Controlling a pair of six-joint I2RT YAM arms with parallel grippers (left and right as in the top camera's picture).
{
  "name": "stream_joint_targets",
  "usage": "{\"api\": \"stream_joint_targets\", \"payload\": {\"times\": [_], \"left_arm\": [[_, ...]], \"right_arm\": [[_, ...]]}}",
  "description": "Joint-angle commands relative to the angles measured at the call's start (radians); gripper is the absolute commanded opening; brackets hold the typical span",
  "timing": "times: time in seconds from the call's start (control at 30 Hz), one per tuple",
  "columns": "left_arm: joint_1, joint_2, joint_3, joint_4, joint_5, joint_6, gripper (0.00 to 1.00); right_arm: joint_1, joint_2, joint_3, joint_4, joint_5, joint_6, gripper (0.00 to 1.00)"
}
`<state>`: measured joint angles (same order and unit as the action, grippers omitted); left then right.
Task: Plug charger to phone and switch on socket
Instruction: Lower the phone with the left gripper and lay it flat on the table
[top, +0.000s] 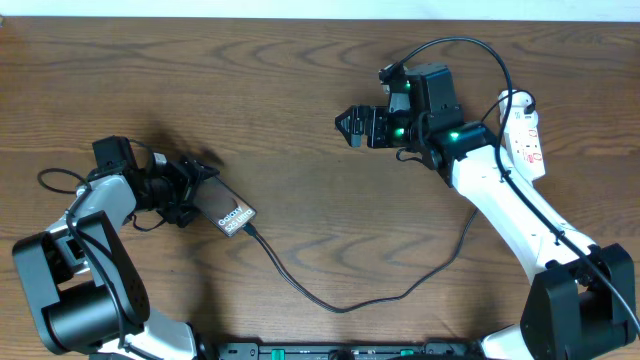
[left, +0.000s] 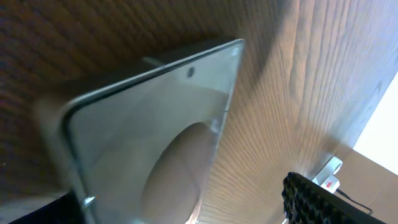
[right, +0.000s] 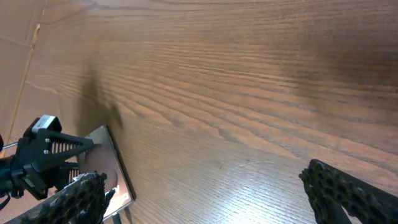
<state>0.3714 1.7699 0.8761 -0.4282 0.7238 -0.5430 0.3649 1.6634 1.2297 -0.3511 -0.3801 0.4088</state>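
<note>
Left pincer (top: 195, 193): jaws wide astride phone (top: 230, 212), left of centre; cannot tell if pads press. Right pincer (top: 348, 127): wide, empty, over bare table (top: 280, 70), upper centre. Charger (top: 340, 307) tip meets phone's lower-right end, looks seated, so I judge socket (top: 527, 140) switch is the step remaining. Socket upper right, half under my right forearm. Next: swing right pincer rightward, one fingertip on switch. Centre wood free; cable loop low centre, avoid.

Your overhead looked straight down on the whole table (top: 300, 100). Left wrist sat very close on the phone (left: 149, 124); right wrist viewed it low, from farther; all shared it.
</note>
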Motion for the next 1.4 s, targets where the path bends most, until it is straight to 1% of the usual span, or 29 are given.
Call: {"api": "stream_joint_targets", "payload": {"times": [0.0, 0.7, 0.93, 1.13, 1.3, 1.37], "left_arm": [[0.011, 0.115, -0.103, -0.074, -0.405, 0.006, 0.87], [0.011, 0.115, -0.103, -0.143, -0.457, 0.006, 0.87], [0.011, 0.096, -0.103, -0.178, -0.503, -0.013, 0.87], [0.011, 0.028, -0.103, -0.201, -0.546, -0.014, 0.87], [0.011, -0.077, -0.103, -0.204, -0.536, -0.006, 0.87], [0.011, -0.145, -0.103, -0.204, -0.504, 0.011, 0.87]], "right_arm": [[0.003, -0.018, 0.007, -0.003, 0.007, -0.014, 0.99], [0.003, -0.018, 0.007, -0.005, 0.007, -0.014, 0.99], [0.003, -0.018, 0.007, -0.006, 0.008, -0.014, 0.99], [0.003, -0.018, 0.007, -0.006, 0.008, -0.014, 0.99], [0.003, -0.018, 0.007, -0.005, 0.008, -0.014, 0.99], [0.003, -0.018, 0.007, -0.005, 0.008, -0.014, 0.99]]}}
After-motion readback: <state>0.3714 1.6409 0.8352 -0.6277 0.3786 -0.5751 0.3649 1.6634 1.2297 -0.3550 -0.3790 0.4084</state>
